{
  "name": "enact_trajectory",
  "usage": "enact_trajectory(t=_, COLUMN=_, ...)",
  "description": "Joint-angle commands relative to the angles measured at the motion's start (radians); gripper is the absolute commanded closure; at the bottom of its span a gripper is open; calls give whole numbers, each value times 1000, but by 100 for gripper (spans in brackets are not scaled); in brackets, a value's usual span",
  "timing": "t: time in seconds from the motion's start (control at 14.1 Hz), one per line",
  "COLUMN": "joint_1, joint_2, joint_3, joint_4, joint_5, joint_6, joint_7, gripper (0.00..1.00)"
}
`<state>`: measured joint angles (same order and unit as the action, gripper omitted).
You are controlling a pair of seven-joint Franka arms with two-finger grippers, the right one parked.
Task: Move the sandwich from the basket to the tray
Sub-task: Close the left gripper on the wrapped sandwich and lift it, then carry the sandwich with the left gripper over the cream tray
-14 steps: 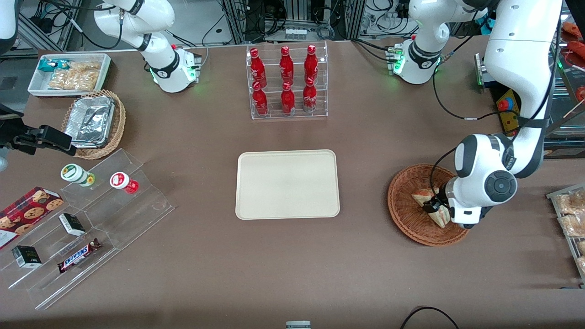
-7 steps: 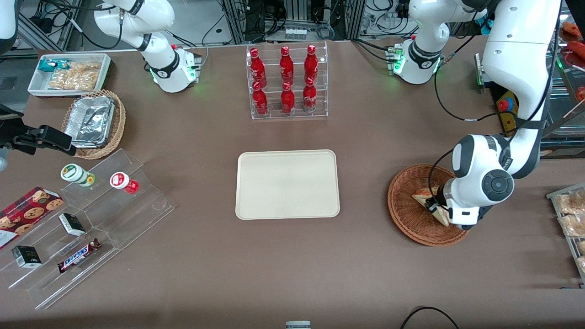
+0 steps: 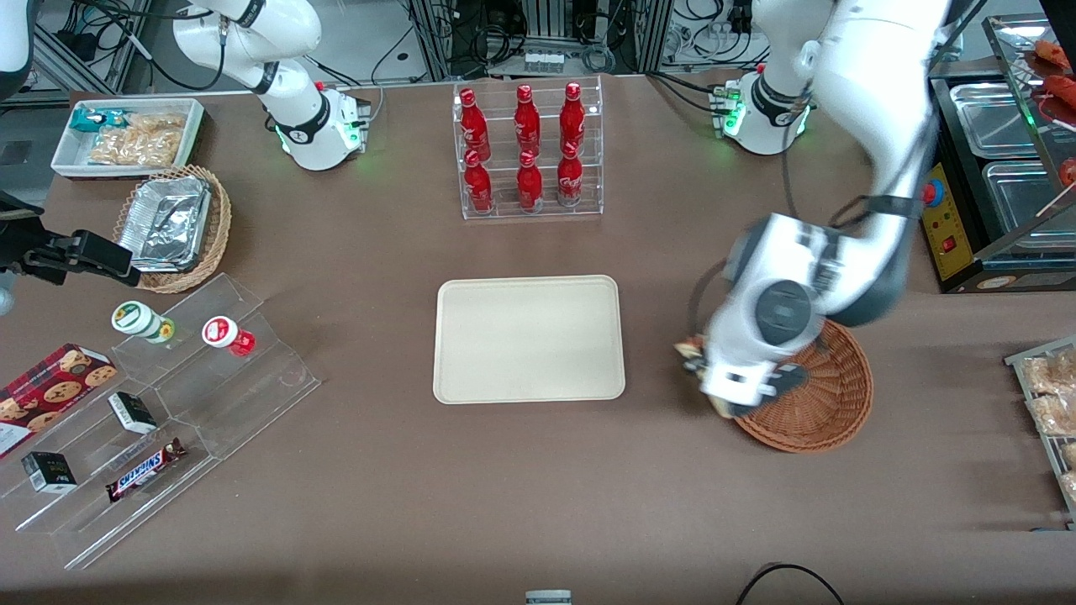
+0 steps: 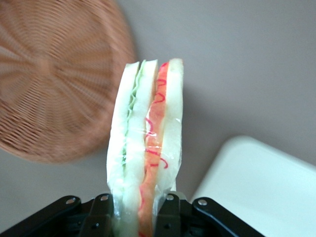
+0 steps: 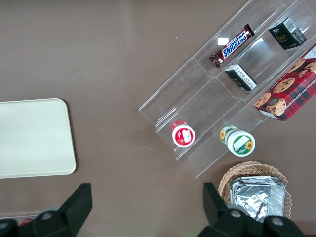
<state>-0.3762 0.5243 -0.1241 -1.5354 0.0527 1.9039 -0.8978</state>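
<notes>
My left gripper is shut on the clear-wrapped sandwich, a white bread wedge with green and red filling that stands up between the black fingers. In the front view the gripper hangs over the bare table between the cream tray and the reddish-brown basket, at the basket's rim; only a bit of the sandwich peeks out beside the wrist. The wrist view shows the basket with nothing in it and a corner of the tray.
A clear rack of red bottles stands farther from the camera than the tray. Toward the parked arm's end are a tan basket with foil containers, a white snack bin and an acrylic shelf with snacks. Packaged bread lies toward the working arm's end.
The gripper has lifted the sandwich out of the basket and carried it sideways toward the tray, from over the basket's middle to its tray-side rim. The basket now shows no sandwich.
</notes>
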Motion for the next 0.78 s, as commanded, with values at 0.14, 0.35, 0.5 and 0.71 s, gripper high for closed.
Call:
enact_trajectory(t=0.14, joint_1=-242, joint_2=239, joint_3=17, joint_4=263, joint_5=-1, joint_6=-23, joint_7=-10, gripper=77)
enact_trajectory(t=0.35, joint_1=-322, joint_2=364, joint_3=15, joint_4=376, joint_5=-1, joint_6=-17, joint_7=-16, gripper=77)
enact_trajectory(t=0.5, joint_1=-354, joint_2=388, joint_3=15, joint_4=374, joint_5=-1, joint_6=-2, joint_7=-9, gripper=77)
enact_trajectory(t=0.71, joint_1=-368, joint_2=390, joint_3=-8, joint_4=373, joint_5=-1, joint_6=-2, joint_7=-4, gripper=77)
